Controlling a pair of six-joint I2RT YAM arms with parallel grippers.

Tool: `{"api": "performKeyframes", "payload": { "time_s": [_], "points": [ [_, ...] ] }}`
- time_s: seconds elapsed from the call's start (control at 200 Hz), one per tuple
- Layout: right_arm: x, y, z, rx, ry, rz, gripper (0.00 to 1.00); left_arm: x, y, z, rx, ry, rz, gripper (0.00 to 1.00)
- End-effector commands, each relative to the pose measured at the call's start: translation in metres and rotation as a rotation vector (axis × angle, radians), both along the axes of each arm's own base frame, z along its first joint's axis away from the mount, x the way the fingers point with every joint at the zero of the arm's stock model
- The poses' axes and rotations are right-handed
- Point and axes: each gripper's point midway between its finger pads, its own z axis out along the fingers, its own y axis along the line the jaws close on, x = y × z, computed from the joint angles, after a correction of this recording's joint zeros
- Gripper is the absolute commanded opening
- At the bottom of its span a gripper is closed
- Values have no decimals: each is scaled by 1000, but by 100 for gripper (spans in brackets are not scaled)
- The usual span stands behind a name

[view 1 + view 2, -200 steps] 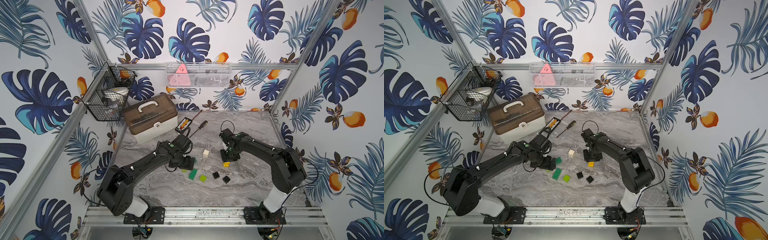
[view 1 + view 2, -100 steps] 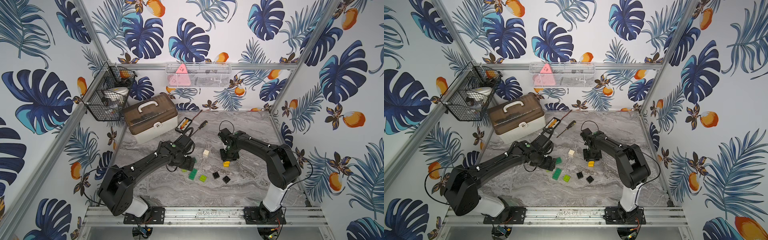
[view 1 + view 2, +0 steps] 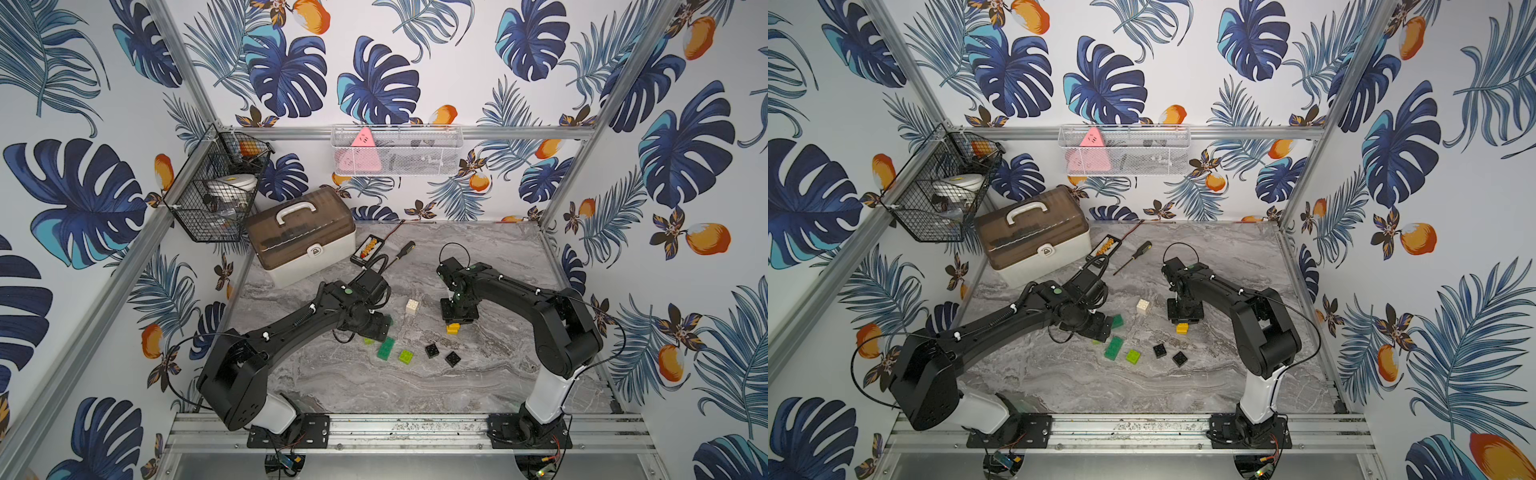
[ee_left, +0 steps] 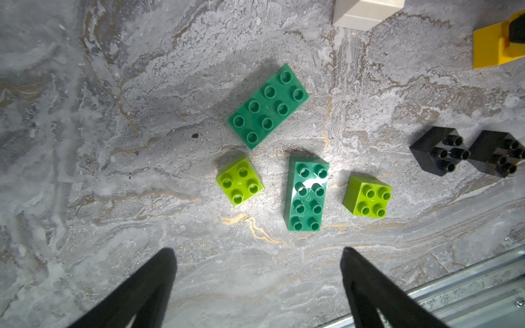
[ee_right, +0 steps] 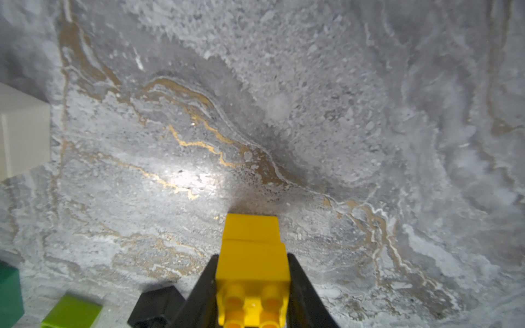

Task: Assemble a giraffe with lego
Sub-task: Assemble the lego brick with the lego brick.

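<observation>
rail point(image 3: 395, 432): metal bar along the near edge, both arms bolted to it.
table point(image 3: 374, 386): grey marble top; the loose lego point(image 3: 1133, 356) lies in a band between the two arms.
black bricks: one black brick point(image 3: 452, 358) nearest the rail, a second black brick point(image 3: 432, 350) just beside it, both studs up, on the right arm's side.
lime brick point(image 3: 405, 355): square, studs up, near the second black brick.
long green brick point(image 3: 386, 347): studs up, between that lime brick and a second lime brick point(image 4: 240, 181), which the left arm half hides in both top views.
left gripper point(image 4: 257, 252): jaws spread wide with nothing between them, hanging above the green and lime bricks; its fingers point(image 4: 153, 284) are clear of every brick.
slanted green brick point(image 4: 268, 106): flat, studs up, apart from the other long one.
right gripper point(image 5: 252, 255): clamped tight on the yellow stack point(image 5: 251, 230), two yellow bricks joined, a finger on each side of the brick whose studs show; low over the table, and whether the stack touches it I cannot tell.
white block point(image 3: 412, 306): studs up, alone between the two grippers, slightly farther back than the yellow stack.
screwdriver point(image 3: 401, 251): beyond both arms, just beside a small black board point(image 3: 365, 249).
case point(image 3: 301, 232): brown lid, white handle, far left corner of the table.
baskets: a black wire basket point(image 3: 212, 195) on the left post; a white mesh basket point(image 3: 397, 151) on the far bar, holding a pink triangle point(image 3: 362, 139).
</observation>
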Motion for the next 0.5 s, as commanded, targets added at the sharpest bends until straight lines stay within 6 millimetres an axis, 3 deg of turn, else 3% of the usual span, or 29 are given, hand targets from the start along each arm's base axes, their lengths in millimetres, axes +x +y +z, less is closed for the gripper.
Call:
{"api": "performKeyframes", "payload": {
  "time_s": [0.0,0.495],
  "points": [
    [-9,-6,-5,-28,31,-12,32,1,1,0,8,-8,-8,96],
    [-21,-18,-2,-48,17,-43,30,-1,2,1,11,-12,-1,96]
  ]
}}
